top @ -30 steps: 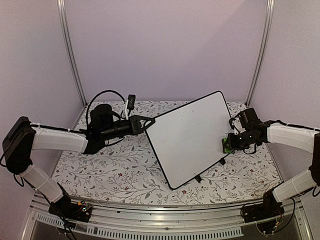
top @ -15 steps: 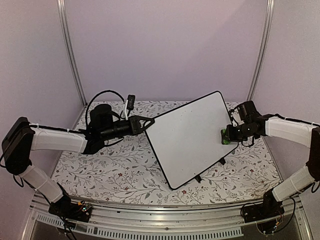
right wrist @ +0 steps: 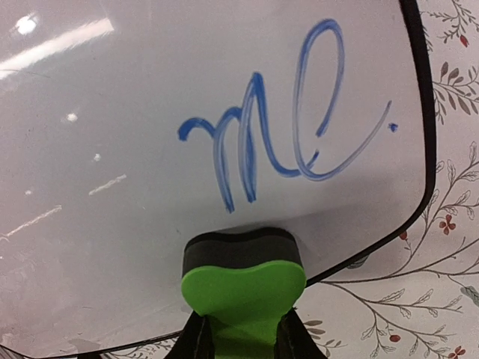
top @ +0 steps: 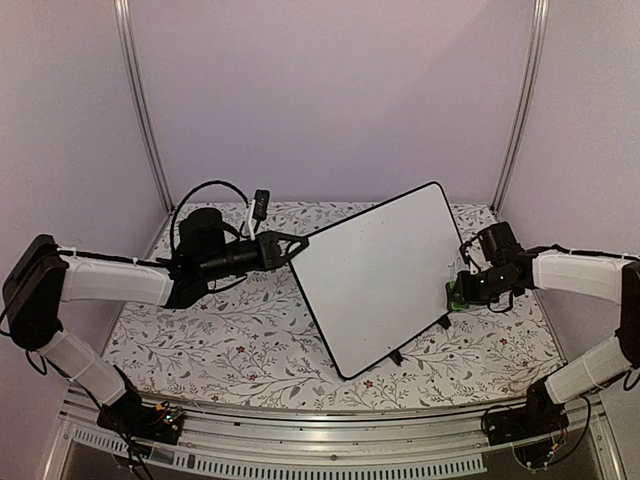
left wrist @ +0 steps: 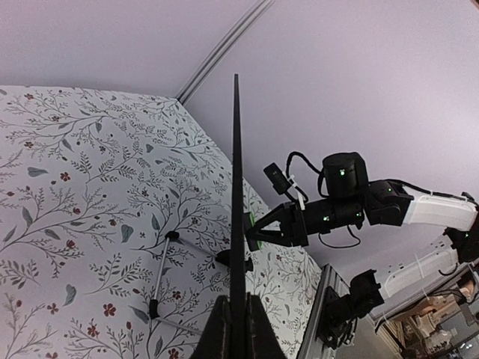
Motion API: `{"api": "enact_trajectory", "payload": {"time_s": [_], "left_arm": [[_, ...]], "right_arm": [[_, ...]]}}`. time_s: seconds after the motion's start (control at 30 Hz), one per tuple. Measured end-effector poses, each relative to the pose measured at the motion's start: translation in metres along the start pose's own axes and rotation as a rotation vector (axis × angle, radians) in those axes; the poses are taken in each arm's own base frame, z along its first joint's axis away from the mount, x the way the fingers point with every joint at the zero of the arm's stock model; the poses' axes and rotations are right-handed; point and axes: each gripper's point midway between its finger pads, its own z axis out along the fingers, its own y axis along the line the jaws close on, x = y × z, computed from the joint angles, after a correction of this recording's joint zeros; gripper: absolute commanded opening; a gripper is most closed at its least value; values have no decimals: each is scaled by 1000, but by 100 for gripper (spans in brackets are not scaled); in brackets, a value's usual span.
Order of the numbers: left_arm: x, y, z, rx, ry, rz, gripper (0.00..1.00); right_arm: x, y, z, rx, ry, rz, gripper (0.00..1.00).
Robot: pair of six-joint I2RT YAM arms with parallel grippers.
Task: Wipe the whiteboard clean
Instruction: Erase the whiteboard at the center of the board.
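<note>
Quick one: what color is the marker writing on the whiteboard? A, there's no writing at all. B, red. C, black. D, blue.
D: the right wrist view shows blue cursive strokes on the whiteboard, just above the green eraser gripped in the right end effector.

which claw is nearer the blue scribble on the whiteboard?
Right. The right claw, holding the green eraser, sits just below the blue scribble on the whiteboard; the left claw clamps the board's opposite edge.
</note>
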Motion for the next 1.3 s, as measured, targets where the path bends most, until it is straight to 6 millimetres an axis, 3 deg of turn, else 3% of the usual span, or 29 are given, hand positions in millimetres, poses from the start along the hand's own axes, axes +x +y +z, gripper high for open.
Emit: {"api": "enact_trajectory", "payload": {"time_s": [0.17,0.5,0.67,0.87,1.13,1.3], "left_arm": [[0,0,-2,-10,6,-5,0],[0,1,-2,-30,24,-3,0],[0,0,-2,-28,28,0,0],[-1,2,-2,-36,31,-2,0],[0,1,-2,-29,35,-1,0],[0,0,-2,-25,37,0,0]], "right_arm": [[-6,0,3,-17,9,0,0],[-65,14,-7,-69,-90,-25,0],[-75,18,-10,-85,-118,-42,0],[-65,16,-4,-105,-131,-45,0],[-6,4,6,-116,-48,-16,0],[-4,3,5,-111,-35,4,0]]}}
